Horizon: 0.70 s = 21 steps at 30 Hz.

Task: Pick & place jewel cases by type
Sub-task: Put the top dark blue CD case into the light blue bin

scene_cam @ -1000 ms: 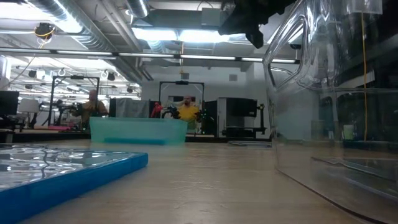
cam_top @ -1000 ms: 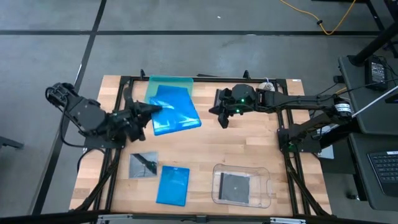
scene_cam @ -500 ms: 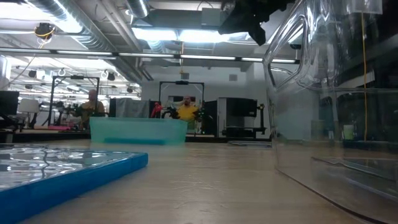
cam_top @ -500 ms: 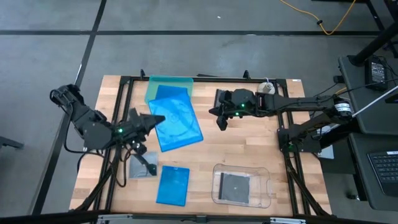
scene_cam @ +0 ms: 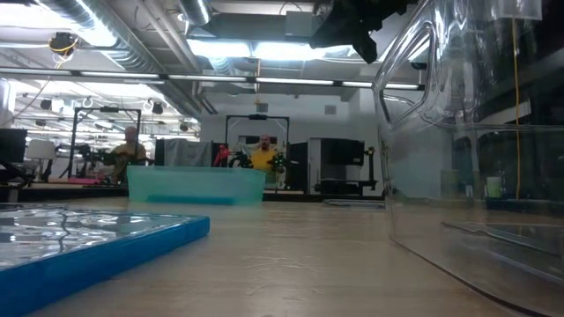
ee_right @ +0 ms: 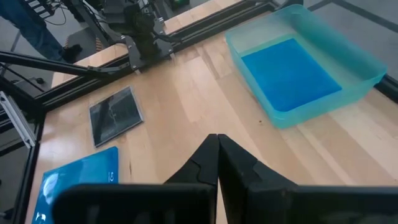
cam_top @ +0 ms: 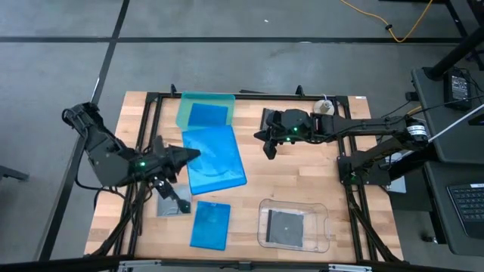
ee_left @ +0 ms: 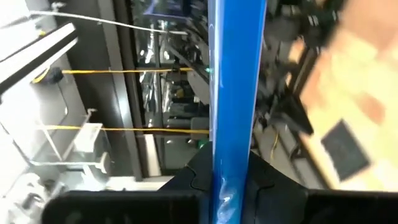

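My left gripper [cam_top: 186, 155] is shut on a bright blue jewel case [cam_top: 217, 157], held in the air just on the near side of the teal tray [cam_top: 186, 103]. A second blue case [cam_top: 208, 115] lies flat in that tray. A third blue case [cam_top: 211, 224] and a dark grey square case [cam_top: 172, 202] lie flat on the table near the front. Another dark case [cam_top: 286, 227] lies in the clear tray [cam_top: 324, 227]. My right gripper [cam_top: 269, 148] hangs shut over the table's middle, holding nothing. My left gripper pinches the blue case's left edge [ee_left: 234, 177] between its two fingers, one on each flat face. The fingers come level from the table's left. The case is lifted clear of the table, its broad face turned up and roughly level.
The wooden table [cam_top: 302, 177] has a black frame along its far edge and sides. In the low view the near blue case [scene_cam: 97, 246] fills the left foreground and the clear tray's wall [scene_cam: 476, 176] the right. People stand in the room far behind.
My left gripper has drawn back toward the table's near edge, rolling its wrist, still shut on the blue case. The case has come off from above the teal tray, uncovering the blue case in it, and has turned squarer to the table.
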Tool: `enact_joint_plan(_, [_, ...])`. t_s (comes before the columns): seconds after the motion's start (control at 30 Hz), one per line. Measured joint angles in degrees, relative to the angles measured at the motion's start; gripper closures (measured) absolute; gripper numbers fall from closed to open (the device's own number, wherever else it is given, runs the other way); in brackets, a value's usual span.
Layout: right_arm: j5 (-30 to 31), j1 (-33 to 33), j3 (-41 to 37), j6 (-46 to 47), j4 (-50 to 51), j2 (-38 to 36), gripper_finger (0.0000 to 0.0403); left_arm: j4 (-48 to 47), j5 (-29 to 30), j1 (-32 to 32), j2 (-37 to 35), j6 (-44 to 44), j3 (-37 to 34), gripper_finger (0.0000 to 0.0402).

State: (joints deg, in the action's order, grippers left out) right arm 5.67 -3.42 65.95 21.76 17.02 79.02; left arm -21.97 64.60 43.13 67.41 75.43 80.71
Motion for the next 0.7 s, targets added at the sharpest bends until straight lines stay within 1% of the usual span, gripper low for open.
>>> enact_joint_plan(0.13, [-0.08,-0.02,0.0,-2.03,0.06,0.0,0.0394,6.24,-3.37,-0.05,-0.64,-6.23,-0.02,0.0383])
enact_joint_plan(0.23, [-0.15,-0.02,0.0,-4.16,0.31,0.0,0.0394,11.32,-5.44,-1.26,-1.14,-13.23,-0.02,0.0383])
enact_joint_plan(0.3, [-0.18,-0.02,0.0,-5.86,0.56,0.0,0.0394,14.13,-5.69,-2.6,-1.39,-19.12,-0.02,0.0383])
enact_joint_plan(0.43, [-0.26,-0.15,0.0,-10.11,0.7,0.0,0.0394,18.16,-5.38,-6.94,-1.92,-35.8,-0.02,0.0383])
enact_joint_plan(0.63, [-0.42,-0.15,0.0,-14.76,0.9,0.0,0.0394,17.62,-2.03,-14.8,-1.85,-61.73,-0.07,0.0381])
enact_joint_plan(0.7, [-1.55,-0.15,0.0,-16.95,0.9,0.0,0.0394,16.93,-1.59,-17.36,-1.82,-70.85,-0.08,0.0383])
